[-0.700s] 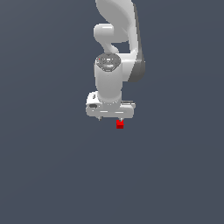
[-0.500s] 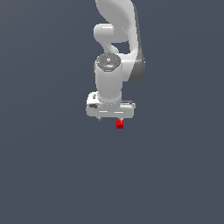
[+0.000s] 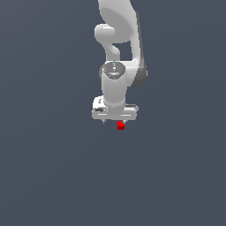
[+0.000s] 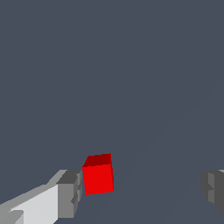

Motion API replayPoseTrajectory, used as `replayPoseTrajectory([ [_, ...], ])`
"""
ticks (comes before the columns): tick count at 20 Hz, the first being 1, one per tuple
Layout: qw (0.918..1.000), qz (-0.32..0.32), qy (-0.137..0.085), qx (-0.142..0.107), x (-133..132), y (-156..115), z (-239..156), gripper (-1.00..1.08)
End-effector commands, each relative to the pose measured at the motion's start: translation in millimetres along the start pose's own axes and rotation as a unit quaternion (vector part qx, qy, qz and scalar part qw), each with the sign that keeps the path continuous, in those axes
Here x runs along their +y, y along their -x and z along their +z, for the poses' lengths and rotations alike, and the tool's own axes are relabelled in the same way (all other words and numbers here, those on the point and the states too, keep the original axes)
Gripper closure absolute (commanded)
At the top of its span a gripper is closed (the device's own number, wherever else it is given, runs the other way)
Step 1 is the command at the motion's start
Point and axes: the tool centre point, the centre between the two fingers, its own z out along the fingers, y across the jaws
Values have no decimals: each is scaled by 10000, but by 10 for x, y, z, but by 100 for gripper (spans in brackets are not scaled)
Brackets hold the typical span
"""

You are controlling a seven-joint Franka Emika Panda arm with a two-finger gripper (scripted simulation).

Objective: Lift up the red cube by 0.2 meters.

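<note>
The arm had shifted slightly since the earlier frames: it hung in a slightly different pose over the floor (image 3: 53, 176). The gripper (image 4: 142, 190) stood wide open, holding nothing. The cube (image 4: 98, 174) lay between the jaws but far off centre, just beside one finger (image 4: 69, 194) and well apart from the other, so closing would likely push it sideways first.

Small plain red cube (image 4: 98, 174), upright
</note>
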Motion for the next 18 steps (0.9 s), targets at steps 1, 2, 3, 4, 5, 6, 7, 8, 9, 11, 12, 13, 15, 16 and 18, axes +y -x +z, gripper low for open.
replayPoseTrajectory([
  [1, 10000, -87, 1, 2, -61, 74, 152, -92],
  [2, 9999, -127, 2, 5, -89, 107, 223, -92],
  [3, 9999, -170, 2, 8, -117, 143, 298, -92],
  [4, 9998, -216, 3, 11, -148, 181, 379, -92],
  [5, 9997, -262, 4, 15, -178, 218, 460, -92],
  [6, 9995, -305, 4, 18, -207, 254, 537, -92],
  [7, 9994, -346, 5, 21, -232, 287, 609, -92],
  [8, 9993, -383, 6, 23, -256, 318, 677, -92],
  [9, 9991, -418, 7, 26, -279, 347, 740, -92],
  [11, 9988, -480, 9, 30, -317, 396, 852, -92],
  [12, 9987, -506, 10, 32, -333, 417, 901, -92],
  [13, 9986, -530, 11, 34, -348, 436, 945, -92],
  [15, 9984, -569, 13, 37, -371, 467, 1019, -92],
  [16, 9983, -585, 14, 38, -380, 479, 1048, -92],
  [18, 9981, -607, 15, 40, -394, 496, 1091, -92],
])
